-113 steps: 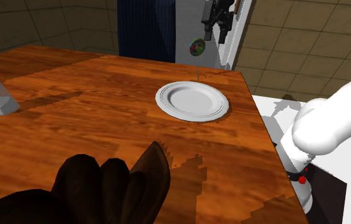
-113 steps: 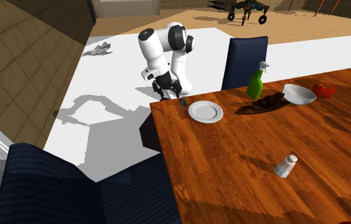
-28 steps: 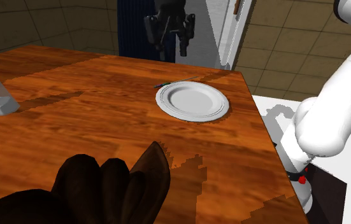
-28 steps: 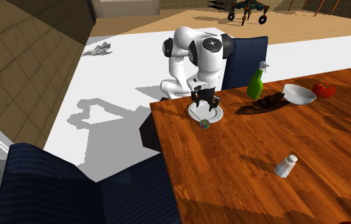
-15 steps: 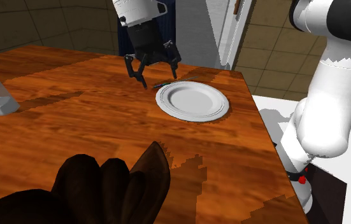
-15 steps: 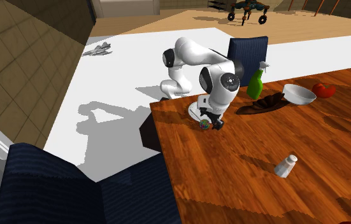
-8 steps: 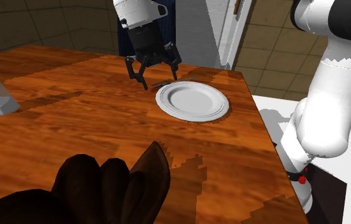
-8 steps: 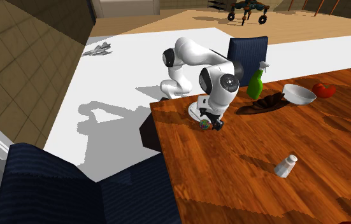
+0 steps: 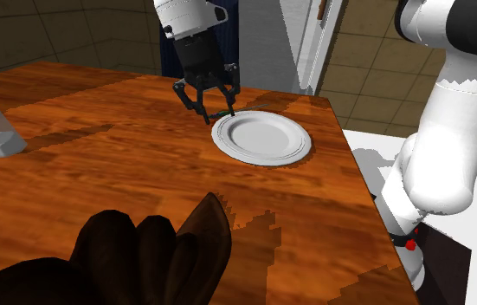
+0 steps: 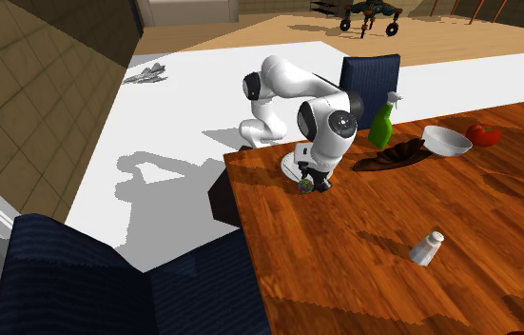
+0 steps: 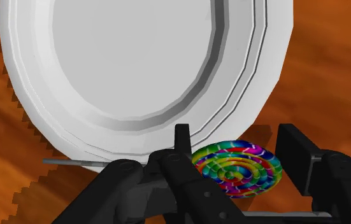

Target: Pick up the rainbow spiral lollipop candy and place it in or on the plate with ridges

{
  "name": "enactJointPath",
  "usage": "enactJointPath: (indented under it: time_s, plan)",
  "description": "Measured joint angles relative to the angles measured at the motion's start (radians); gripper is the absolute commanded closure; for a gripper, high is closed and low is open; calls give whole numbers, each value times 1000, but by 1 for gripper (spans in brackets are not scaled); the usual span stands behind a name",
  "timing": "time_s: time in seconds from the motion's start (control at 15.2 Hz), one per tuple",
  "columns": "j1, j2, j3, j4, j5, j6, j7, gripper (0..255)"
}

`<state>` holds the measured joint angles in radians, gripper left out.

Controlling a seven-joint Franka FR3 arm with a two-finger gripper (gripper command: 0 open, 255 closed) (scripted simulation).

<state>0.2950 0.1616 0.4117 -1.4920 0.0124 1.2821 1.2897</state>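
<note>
The all-black two-finger gripper point(image 11: 236, 143) hung low over the glossy, wood-grained brown table point(image 9: 124, 165). Its blocky fingers point(image 11: 293, 156) were spread apart, straddling the flat disc of the rainbow spiral lollipop point(image 11: 236, 167) without clasping it. The lollipop lay on the wood just beside the rim of the round white plate with concentric ridges point(image 11: 272, 57), and its thin grey stick point(image 11: 72, 163) ran close along that rim. The plate sat near the table's corner by the arm's stand.

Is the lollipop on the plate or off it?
Off. The lollipop lies flat on the table beside the plate's rim, between open jaws.
</note>
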Motion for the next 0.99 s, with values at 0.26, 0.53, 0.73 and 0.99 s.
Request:
enactJointPath:
  time_s: [0.26, 0.53, 0.73, 0.99]
  plan:
    - [1, 2, 0, 20, -1, -17, 1, 255]
    - [6, 23, 2, 96, -6, -74, 8, 255]
    - [-9, 10, -5, 80, 9, -53, -14, 0]
    - [-105, -67, -57, -34, 126, 96, -174, 0]
